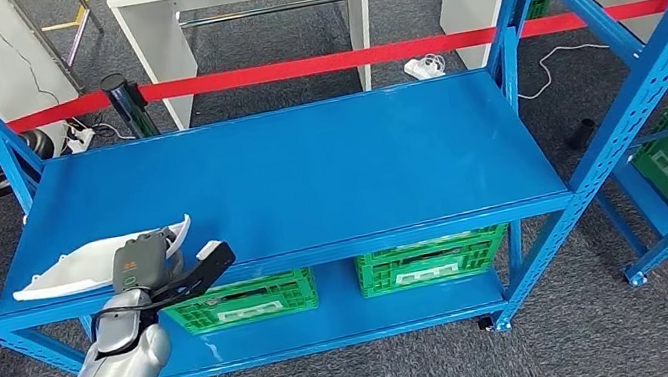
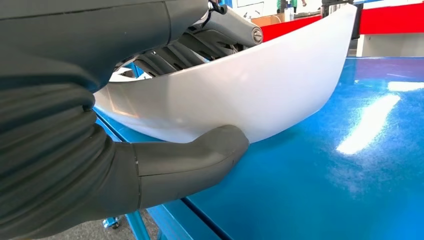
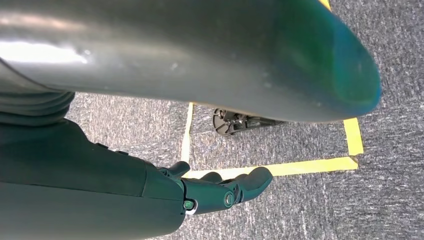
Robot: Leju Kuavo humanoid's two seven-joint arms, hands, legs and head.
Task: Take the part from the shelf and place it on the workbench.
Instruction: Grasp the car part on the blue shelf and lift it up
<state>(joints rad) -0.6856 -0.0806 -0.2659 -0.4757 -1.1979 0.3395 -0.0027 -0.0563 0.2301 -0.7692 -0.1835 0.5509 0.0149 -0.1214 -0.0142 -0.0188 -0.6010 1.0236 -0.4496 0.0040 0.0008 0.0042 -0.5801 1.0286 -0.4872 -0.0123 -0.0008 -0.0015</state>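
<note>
Your left robot hand (image 2: pixel 150 150) grips the long, curved white plastic part (image 2: pixel 250 95), thumb beneath, at the blue metal shelf (image 1: pixel 307 172) edge for lifting; right robot hand (image 3: pixel 220 192) hangs empty, fingers loosely extended.

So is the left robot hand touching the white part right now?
Touching. The left wrist view shows the left robot hand gripping the white part, thumb below, fingers above.
</note>
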